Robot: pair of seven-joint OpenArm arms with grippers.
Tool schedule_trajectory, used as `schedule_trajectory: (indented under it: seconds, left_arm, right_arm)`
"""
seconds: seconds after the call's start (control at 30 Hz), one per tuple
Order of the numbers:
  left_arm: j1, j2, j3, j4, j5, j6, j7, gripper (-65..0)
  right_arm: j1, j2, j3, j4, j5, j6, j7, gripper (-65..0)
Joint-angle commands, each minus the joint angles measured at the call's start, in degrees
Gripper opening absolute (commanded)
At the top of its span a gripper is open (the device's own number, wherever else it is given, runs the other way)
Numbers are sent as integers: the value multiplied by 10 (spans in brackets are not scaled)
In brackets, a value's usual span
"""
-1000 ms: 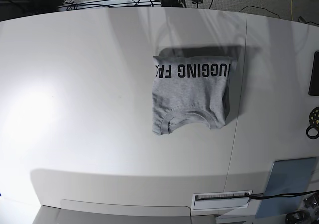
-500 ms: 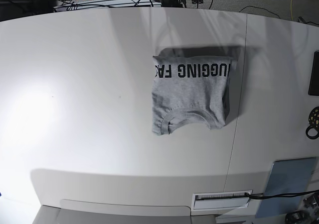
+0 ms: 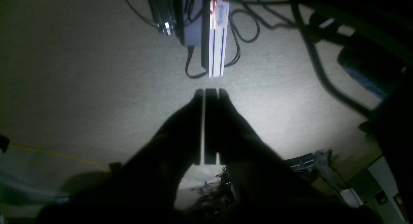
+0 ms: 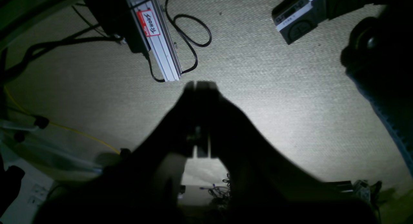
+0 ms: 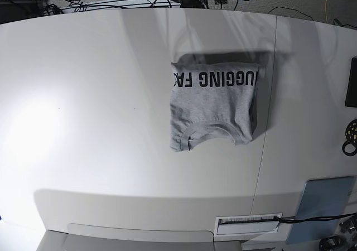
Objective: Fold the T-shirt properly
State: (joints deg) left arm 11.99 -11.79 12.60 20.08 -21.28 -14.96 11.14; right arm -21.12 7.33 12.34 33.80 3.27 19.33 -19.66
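The T-shirt [image 5: 215, 106] lies folded into a compact grey rectangle on the white table [image 5: 100, 122], right of centre. Black block lettering runs across its far part and the ribbed neck faces the near edge. Neither gripper touches it. In the left wrist view my left gripper [image 3: 208, 92] is shut and empty, hanging over carpet floor. The right wrist view shows my right gripper [image 4: 200, 85] the same way, fingers pressed together with nothing between them. In the base view only small bits of both arms show past the table's far edge.
An aluminium rail [image 3: 214, 33] with black cables lies on the carpet below both grippers. A grey box [image 4: 298, 15] sits further off. At the table's right side are a black slab [image 5: 351, 82], a black ring [image 5: 351, 131] and a blue-grey pad [image 5: 326, 201].
The T-shirt has not moved. The small arm parts at the base view's top edge have shifted, the right-hand one drifting leftward. Both grippers stay shut.
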Motion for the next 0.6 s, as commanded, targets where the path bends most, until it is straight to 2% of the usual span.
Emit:
schedule_trajectory:
  seconds: [0.0,0.13,0.3,0.57]
  left_arm:
    - [4,-4,0,1,0,-2,4,-619]
    - [4,-4,0,1,0,0,-7,-619]
    - [4,-4,0,1,0,21,-20,-619]
    - [3,-4,0,1,0,21,-23,-619]
  right_arm:
    - [-6,1,1,2,1,2,2,-650]
    - [-4,-2,1,2,1,3,5,-650]
    - [-1,-2,1,2,-20,4,3,-650]
    - [-1,-2,1,2,-42,4,1,-650]
